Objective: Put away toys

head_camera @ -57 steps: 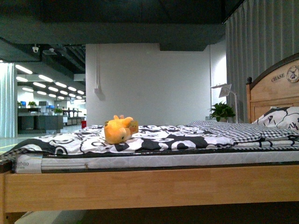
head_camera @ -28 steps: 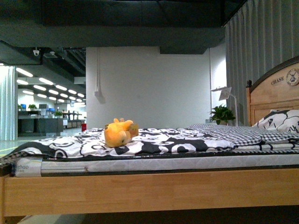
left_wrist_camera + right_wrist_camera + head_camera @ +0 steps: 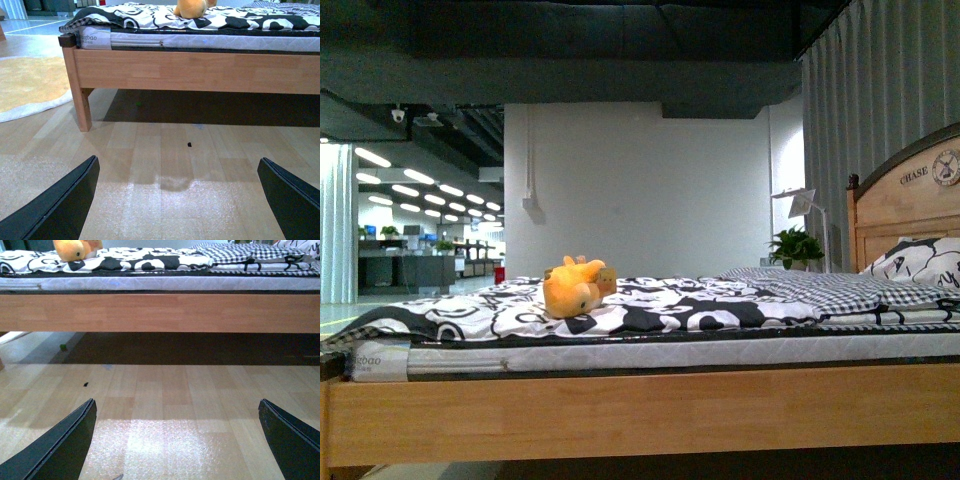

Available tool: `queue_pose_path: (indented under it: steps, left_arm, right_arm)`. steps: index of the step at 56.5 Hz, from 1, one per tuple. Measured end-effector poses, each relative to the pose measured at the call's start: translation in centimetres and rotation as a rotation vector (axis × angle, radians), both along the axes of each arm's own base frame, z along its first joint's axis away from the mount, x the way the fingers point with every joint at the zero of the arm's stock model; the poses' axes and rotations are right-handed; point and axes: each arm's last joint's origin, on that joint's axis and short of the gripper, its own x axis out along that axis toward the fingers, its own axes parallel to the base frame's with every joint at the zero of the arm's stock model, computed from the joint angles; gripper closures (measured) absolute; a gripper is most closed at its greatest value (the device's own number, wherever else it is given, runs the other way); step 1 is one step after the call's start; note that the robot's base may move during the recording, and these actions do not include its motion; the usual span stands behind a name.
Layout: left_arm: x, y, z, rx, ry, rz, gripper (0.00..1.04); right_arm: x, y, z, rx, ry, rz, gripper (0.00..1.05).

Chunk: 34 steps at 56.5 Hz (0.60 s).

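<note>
Two end effectors (image 3: 177, 158) (image 3: 176, 400) far from toy (image 3: 573, 286)

bed: wooden frame (image 3: 640, 415) under a white mattress (image 3: 670, 352), black-and-white patterned cover (image 3: 670, 312) on top | head end: checked blanket (image 3: 840, 290), pillow (image 3: 920, 262) against headboard (image 3: 910, 215) lettered CHASE | behind: potted plant (image 3: 795, 245), white lamp (image 3: 797, 198), grey curtain (image 3: 870, 110) | floor: pale wood planks (image 3: 165, 165), yellow rug (image 3: 30, 85) near the bed leg, small dark speck (image 3: 190, 144), perhaps a crumb
</note>
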Motion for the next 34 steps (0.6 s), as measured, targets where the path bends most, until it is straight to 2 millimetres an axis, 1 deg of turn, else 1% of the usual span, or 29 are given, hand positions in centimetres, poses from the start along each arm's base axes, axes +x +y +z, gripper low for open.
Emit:
queue_pose_path:
  steps: [34]
  left_arm:
    - [0.0,0.0,0.0,0.0,0.0,0.0,0.06]
  right_arm:
    - [0.0,0.0,0.0,0.0,0.0,0.0,0.07]
